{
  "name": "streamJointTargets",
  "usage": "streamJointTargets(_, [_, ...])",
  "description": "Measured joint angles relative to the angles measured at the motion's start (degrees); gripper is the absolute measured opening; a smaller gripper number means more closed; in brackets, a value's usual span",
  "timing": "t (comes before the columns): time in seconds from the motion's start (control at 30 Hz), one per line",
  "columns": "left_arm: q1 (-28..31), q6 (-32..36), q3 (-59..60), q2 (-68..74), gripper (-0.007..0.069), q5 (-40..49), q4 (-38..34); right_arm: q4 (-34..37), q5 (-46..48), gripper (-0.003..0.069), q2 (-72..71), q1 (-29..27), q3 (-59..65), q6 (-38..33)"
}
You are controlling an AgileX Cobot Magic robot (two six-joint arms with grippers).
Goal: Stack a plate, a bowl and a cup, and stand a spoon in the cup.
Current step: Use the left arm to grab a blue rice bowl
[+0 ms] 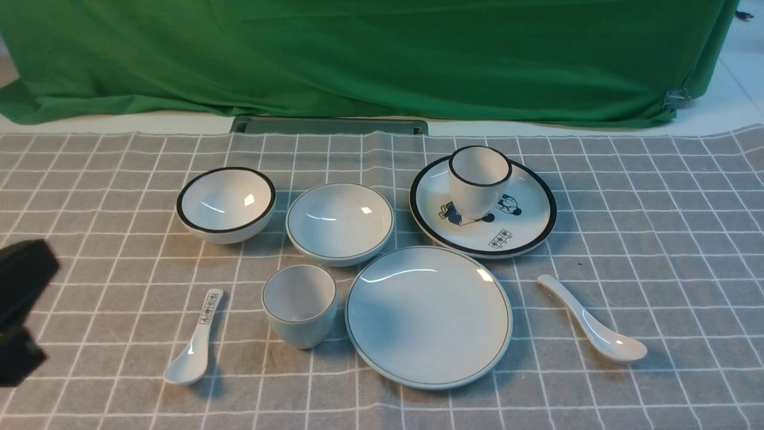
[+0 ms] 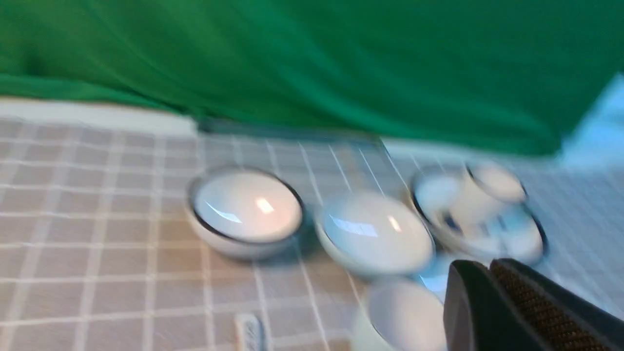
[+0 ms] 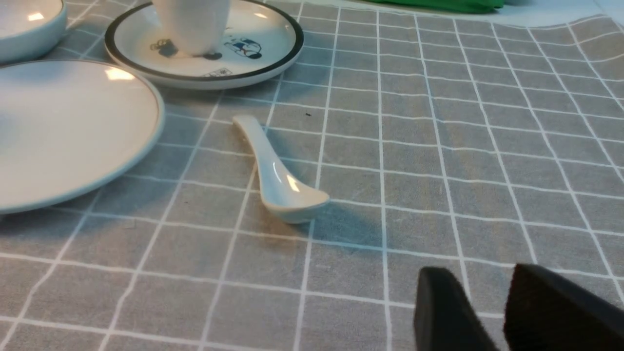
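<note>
On the checked tablecloth (image 1: 656, 239) lay two plates, two bowls, two cups and two spoons. The plate (image 1: 428, 316) sat near the front edge, with the cup (image 1: 299, 304) just beside its left, the bowl (image 1: 339, 222) behind, and the spoon (image 1: 591, 325) alone on its right — open cloth beyond. The left gripper (image 2: 487, 273) had its jaws pressed together and the right gripper (image 3: 480, 280) had them apart — both empty.

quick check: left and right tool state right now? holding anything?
left tool: closed, holding nothing.
right tool: open, holding nothing.
</note>
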Motion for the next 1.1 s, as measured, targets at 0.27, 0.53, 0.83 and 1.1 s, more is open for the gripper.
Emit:
streamJointTargets(0.27, [-10.3,2.5,-8.7,21.5,0.0017,6.2,2.1,0.0,0.0,0.0241,0.0,0.0,0.0,0.0])
streamJointTargets(0.53, [-12.0,6.0,-16.6,33.4,0.0017,18.9,3.1,2.6,-9.4,0.0241,0.0,0.0,0.0,11.0])
streamJointTargets(0.83, [-12.0,7.1,-18.0,35.1,0.0017,19.8,4.4,3.5,-14.1,0.0228,0.2,0.6,-0.5,28.7])
streamJointTargets(1.1, [-12.1,7.8,-18.1,35.1,0.0017,18.5,5.2,3.4,11.1,0.0120,21.4,11.1,-26.3,12.8])
